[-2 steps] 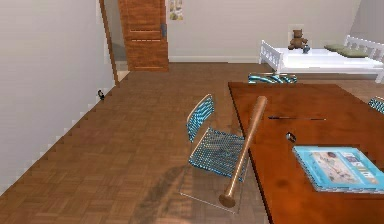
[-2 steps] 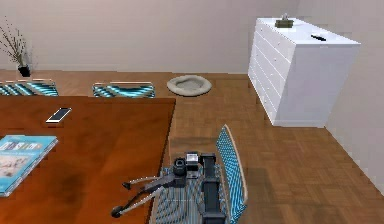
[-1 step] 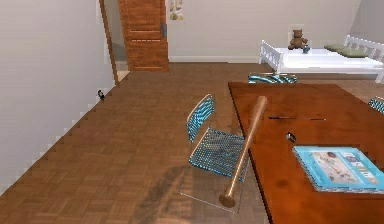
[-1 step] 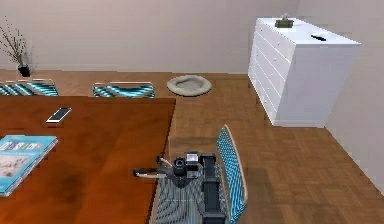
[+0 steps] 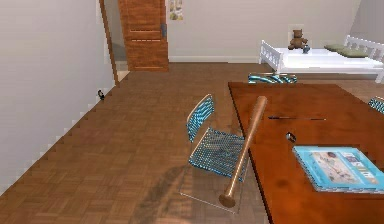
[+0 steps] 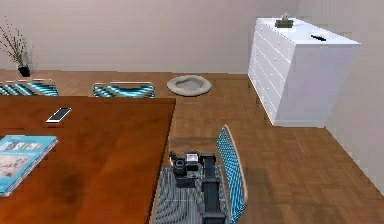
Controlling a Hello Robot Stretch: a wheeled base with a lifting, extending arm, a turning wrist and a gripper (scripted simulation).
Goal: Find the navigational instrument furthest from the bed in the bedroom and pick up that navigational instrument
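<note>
Fingers (image 6: 180,163), bottom centre: I cannot tell their hold. Driving on could snag them between chair (image 6: 232,172) and desk (image 6: 120,135).

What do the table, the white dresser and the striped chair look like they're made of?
Table: seemingly wood, reddish-brown, smooth with a faint sheen. Dresser: flat matte white, probably painted wood; drawer lines show on its front. Chair: teal-and-white striped seat and back, maybe woven fabric or mesh, on thin pale legs, likely metal.
</note>
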